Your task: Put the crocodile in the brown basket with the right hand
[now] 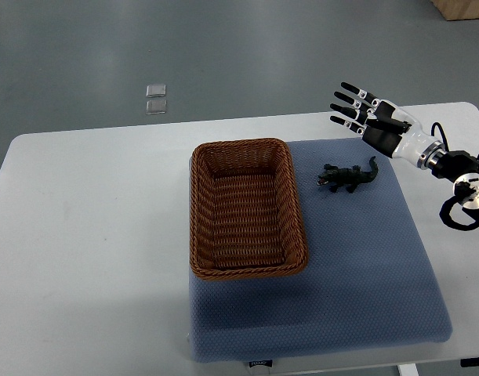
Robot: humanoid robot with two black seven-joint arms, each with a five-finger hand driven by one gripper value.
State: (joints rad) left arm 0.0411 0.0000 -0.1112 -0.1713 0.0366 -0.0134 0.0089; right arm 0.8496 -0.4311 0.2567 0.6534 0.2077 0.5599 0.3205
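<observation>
Nearest of the pair: the crocodile (347,178), flat on the blue mat (341,282), at 3 o'clock from the far right corner of the brown basket (195,211), near the rim but apart from it. Lies with its long axis roughly 8 to 2 o'clock, snout toward the basket, tail toward the far right. Touches nothing but the mat.

Farther out, at about 1 o'clock from the crocodile: the right hand (374,121), over the mat's far right corner and well clear of the toy. Shows fingers straight and spread, pointing to 10 o'clock, with nothing in them. Comes in on an arm from the 3 o'clock edge. Left hand partly in view at the same edge, pointing straight down.

Seems to call for a drop toward 7 o'clock and a turn of the wrist, so as to close across the narrow body rather than along it. Then a short carry to 9 o'clock over the basket wall. Holds nothing so far, by the look of the bare weave.

Underneath: a dimpled, seemingly padded mat on a white table (82,227). Beyond the far edge, grey floor (263,47), with two small clear squares (156,100) at 11 o'clock and the corner of a tan box (463,8) at 1 o'clock.
</observation>
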